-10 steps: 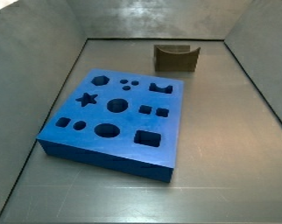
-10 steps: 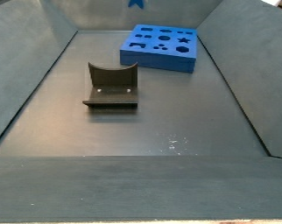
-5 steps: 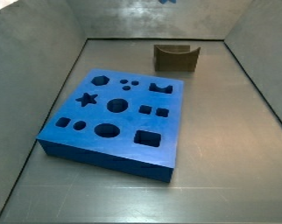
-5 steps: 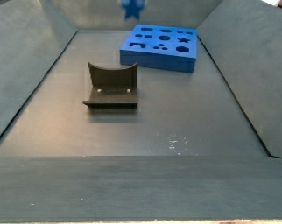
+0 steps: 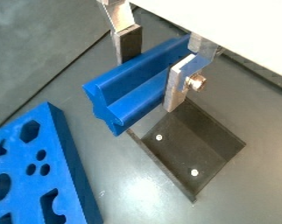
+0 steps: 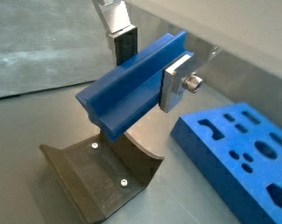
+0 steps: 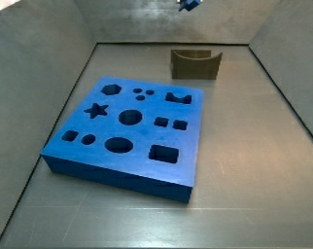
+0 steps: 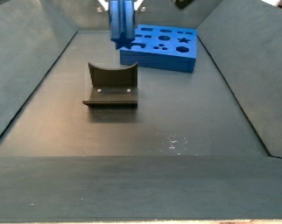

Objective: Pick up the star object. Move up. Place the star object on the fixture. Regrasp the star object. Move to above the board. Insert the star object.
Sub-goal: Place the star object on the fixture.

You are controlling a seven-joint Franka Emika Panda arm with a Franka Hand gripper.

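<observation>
The board (image 7: 126, 126) fills the middle of a side view, lying flat with its star hole toward its left edge; in another side view it sits at the upper middle of the frame, behind the fixture (image 8: 110, 86). The fixture stands on the floor, well apart from the board, its notch facing up.

My gripper (image 5: 153, 66) is clamped on the star object (image 5: 137, 84), which hangs in the air above the fixture, not yet touching it. In both wrist views the peg runs crosswise between my silver plates, one long end sticking out well past them.

The risk as I judge it: with so much peg overhanging one side, it could pivot in my pads on contact, or land skewed across the notch and roll off. Coming down off-centre would cause the same.

The wrist views show my hold and the fixture's base plate below the peg, but not the height. A side view (image 8: 120, 22) shows the peg high at the top edge; the other catches only a blue speck (image 7: 190, 4), probably the peg.
</observation>
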